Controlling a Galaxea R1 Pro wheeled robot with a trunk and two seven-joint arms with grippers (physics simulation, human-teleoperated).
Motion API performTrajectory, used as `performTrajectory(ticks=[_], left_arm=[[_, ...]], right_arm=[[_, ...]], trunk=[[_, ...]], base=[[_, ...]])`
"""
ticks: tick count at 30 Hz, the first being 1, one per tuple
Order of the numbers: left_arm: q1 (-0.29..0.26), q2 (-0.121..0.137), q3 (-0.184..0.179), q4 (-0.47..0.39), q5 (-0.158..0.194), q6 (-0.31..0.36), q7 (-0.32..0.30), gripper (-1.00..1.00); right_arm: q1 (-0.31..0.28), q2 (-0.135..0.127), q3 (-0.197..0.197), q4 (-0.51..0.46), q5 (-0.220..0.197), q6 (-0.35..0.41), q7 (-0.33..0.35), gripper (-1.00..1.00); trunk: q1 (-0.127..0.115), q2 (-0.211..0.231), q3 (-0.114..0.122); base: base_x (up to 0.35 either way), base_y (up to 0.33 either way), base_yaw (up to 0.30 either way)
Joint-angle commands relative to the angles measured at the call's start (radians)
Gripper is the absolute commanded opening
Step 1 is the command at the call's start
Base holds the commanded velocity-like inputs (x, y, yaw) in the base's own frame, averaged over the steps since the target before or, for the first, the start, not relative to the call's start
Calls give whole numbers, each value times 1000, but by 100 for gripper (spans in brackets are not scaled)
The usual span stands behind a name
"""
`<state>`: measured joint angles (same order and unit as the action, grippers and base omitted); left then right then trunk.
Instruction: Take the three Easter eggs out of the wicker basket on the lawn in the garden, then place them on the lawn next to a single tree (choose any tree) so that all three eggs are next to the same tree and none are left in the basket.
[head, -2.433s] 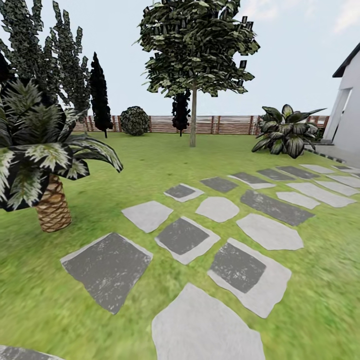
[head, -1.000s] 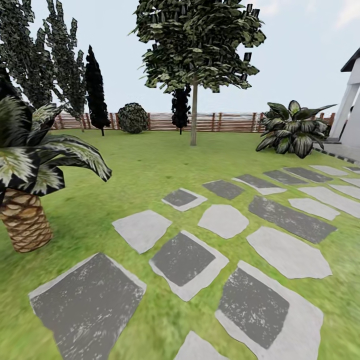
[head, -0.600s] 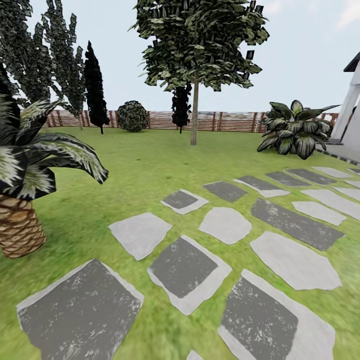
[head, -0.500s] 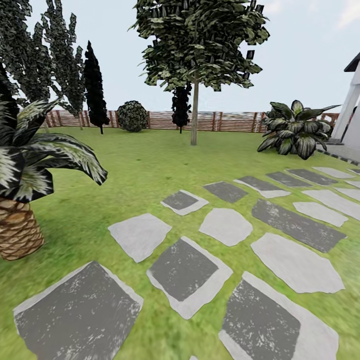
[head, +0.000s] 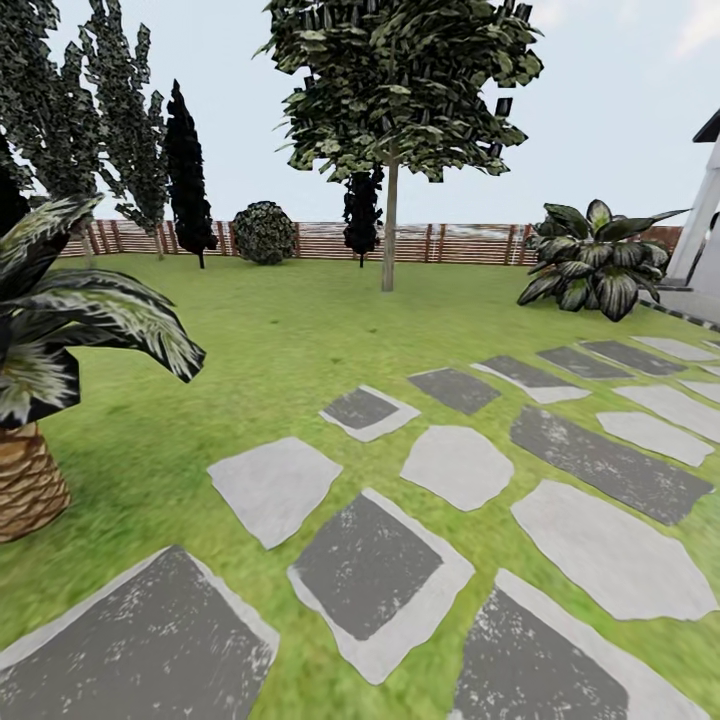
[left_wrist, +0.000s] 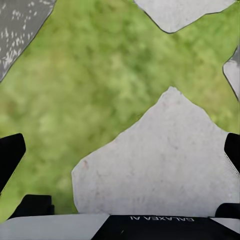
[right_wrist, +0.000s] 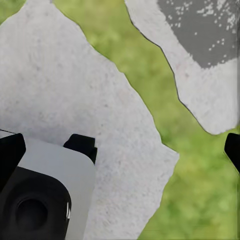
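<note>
The robot is out in the garden, standing among grey stone slabs (head: 372, 565) set in the lawn (head: 270, 320). Far ahead, near the brown fence (head: 460, 243), stands the tree (head: 390, 225) with a thin pale trunk and a big leafy top. It looks like a good tree for the eggs. A short palm (head: 30, 470) is close by on the left, a leafy bush (head: 592, 262) is on the right by a white wall (head: 700, 235), and dark pointy trees (head: 188, 180) stand at the back.

From what I can see, no part of the job looks done yet. The eggs and the basket are not to be seen from here, so I cannot say where they are. I think the robot has to find the basket first, then take out all three eggs and carry them to one tree.

The left gripper (left_wrist: 120, 150) looks down on grass and a pale slab (left_wrist: 160, 165). Its two black fingers (left_wrist: 10, 155) are spread wide, with nothing between them. The right gripper (right_wrist: 120, 150) also hangs over a slab (right_wrist: 65, 90), its jaws wide apart and holding nothing.

On the left wrist there is small writing, upside down, that reads "GALAXEA AI"
</note>
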<state>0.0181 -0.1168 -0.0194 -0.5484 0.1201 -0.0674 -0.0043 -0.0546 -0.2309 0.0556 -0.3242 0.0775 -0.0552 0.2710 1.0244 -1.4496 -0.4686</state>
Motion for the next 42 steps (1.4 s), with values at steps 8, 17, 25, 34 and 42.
performTrajectory(ticks=[8,17,25,34,42], left_arm=[[0,0,-2,-1,10,-1,0,100],[0,0,-2,-1,10,-2,0,100],[0,0,-2,-1,10,-1,0,100],[0,0,-2,-1,10,-2,0,100],[0,0,-2,-1,10,-2,0,100]], right_arm=[[-1,-1,4,1,8,-5,-1,100],[-1,1,3,1,8,-5,-1,100],[-1,2,3,1,7,-5,-1,100],[-1,2,3,2,7,-5,-1,100],[-1,2,3,2,7,-5,-1,100]], trunk=[[1,0,-1],[1,0,-1],[1,0,-1],[1,0,-1],[1,0,-1]], base=[[335,0,0],[335,0,0],[335,0,0],[335,0,0],[335,0,0]])
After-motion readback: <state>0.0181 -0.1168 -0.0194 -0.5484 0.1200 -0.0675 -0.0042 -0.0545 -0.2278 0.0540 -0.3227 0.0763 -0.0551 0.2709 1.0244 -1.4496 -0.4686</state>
